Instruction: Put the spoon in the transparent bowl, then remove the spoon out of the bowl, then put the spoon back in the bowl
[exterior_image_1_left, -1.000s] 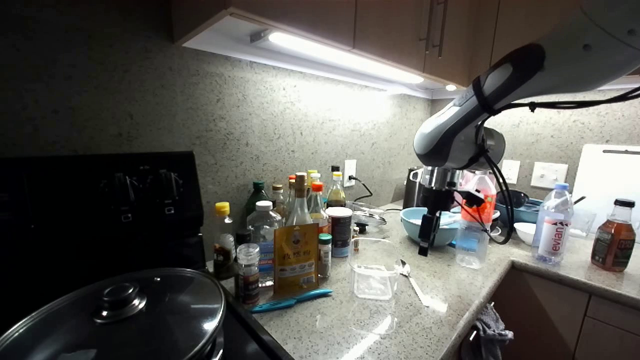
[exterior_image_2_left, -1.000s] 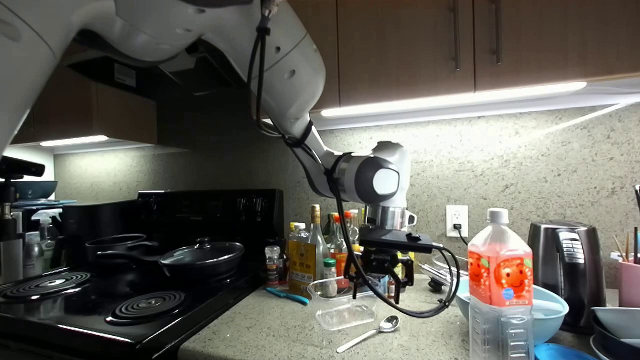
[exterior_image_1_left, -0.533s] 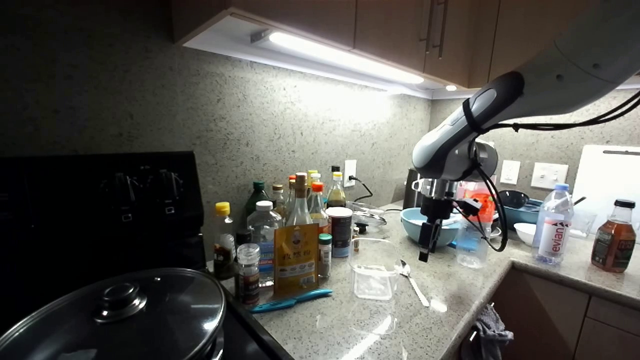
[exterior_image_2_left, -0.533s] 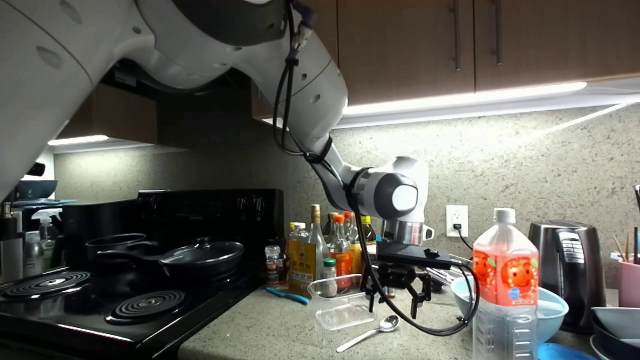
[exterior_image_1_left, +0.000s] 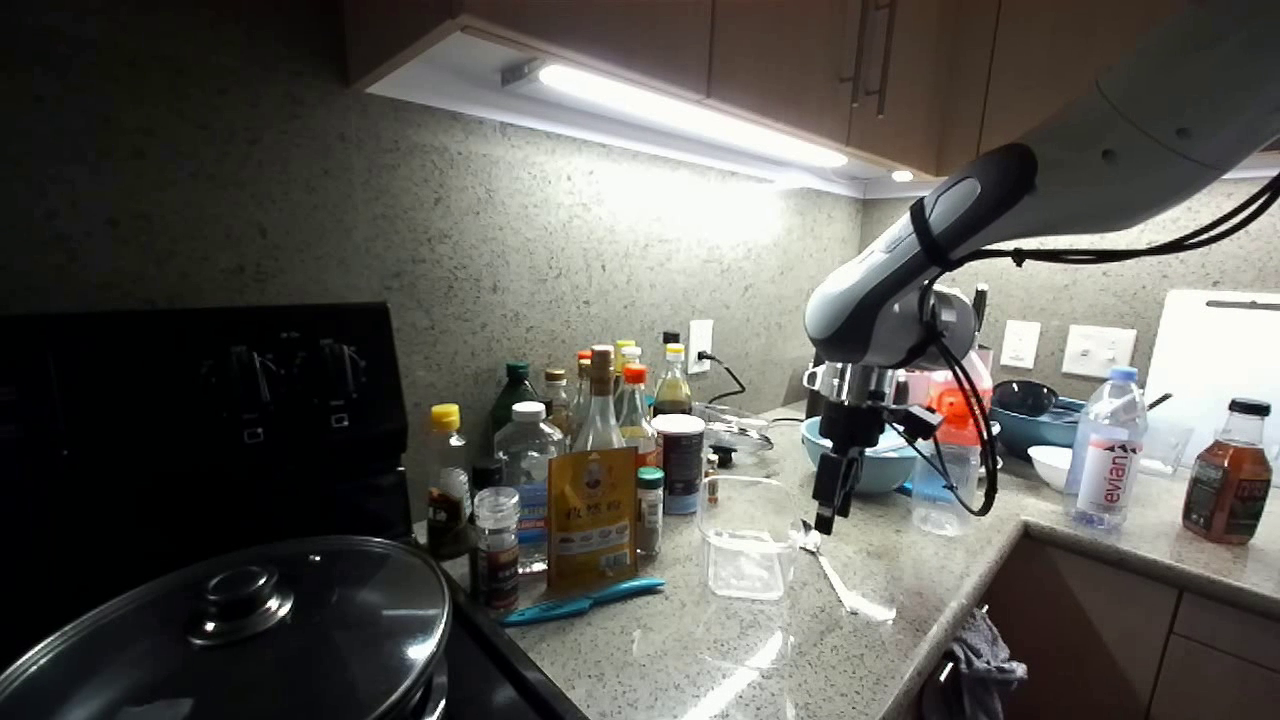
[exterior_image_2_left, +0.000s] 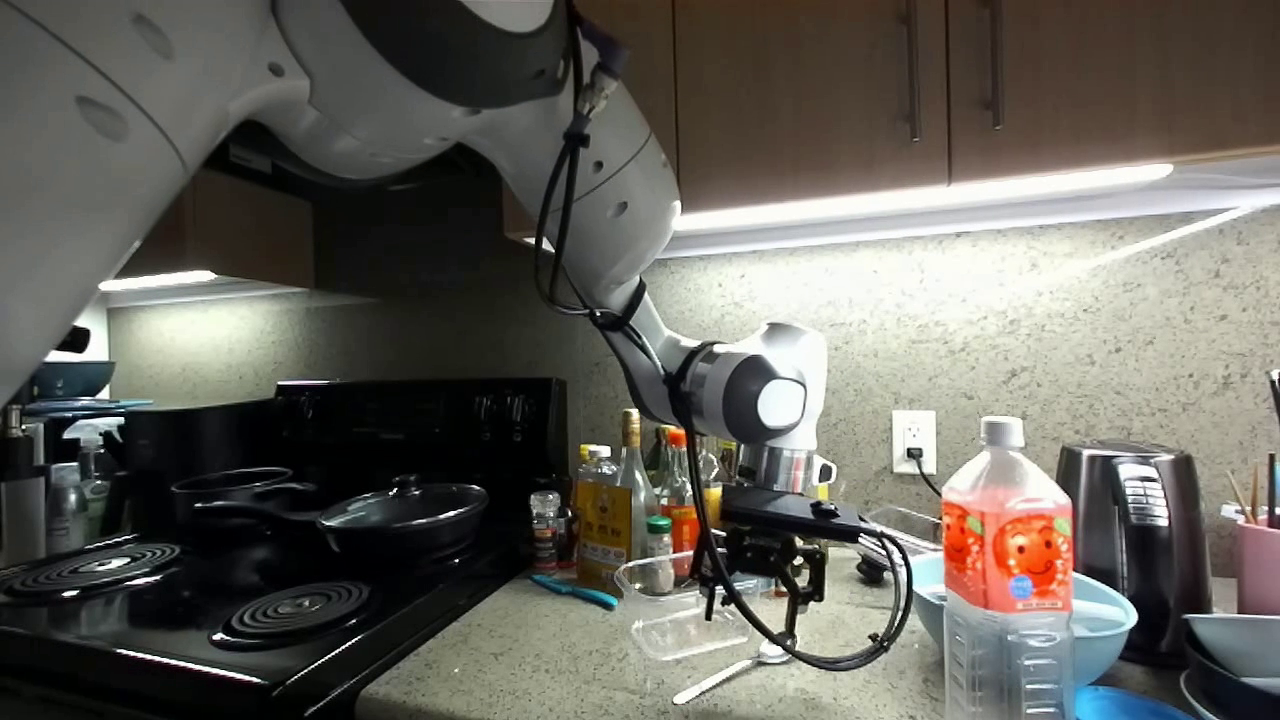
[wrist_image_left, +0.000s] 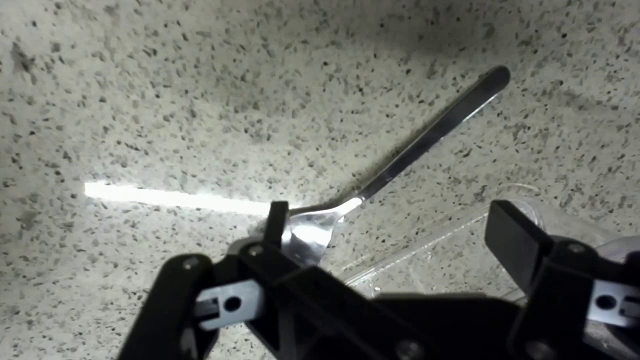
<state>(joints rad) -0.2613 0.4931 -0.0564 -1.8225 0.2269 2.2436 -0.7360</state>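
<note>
Nearest, at the lower left in an exterior view, a glass lid with a dark knob sits on a pan on the black stove; just past it, on the speckled counter, a turquoise utensil lies in front of a yellow pouch. Near the pouch stands the transparent bowl, upright, and just beside it the spoon lies on the counter, its handle slanting away from the bowl. The gripper, pointing down at the end of the white arm, hangs over the spoon's head with its jaws spread wide; in the wrist view one finger covers part of that head, and whether the two touch I cannot tell. Behind the pouch, bottles stand close together, a green-capped shaker at the side. Farther along the counter come a light blue bowl, partly hidden by the gripper, a red-labelled clear bottle beside it, and a dark kettle behind that bowl. Beyond these, below wooden cabinets with a lit strip lamp, a black plug sits in a white outlet on the mottled wall
</note>
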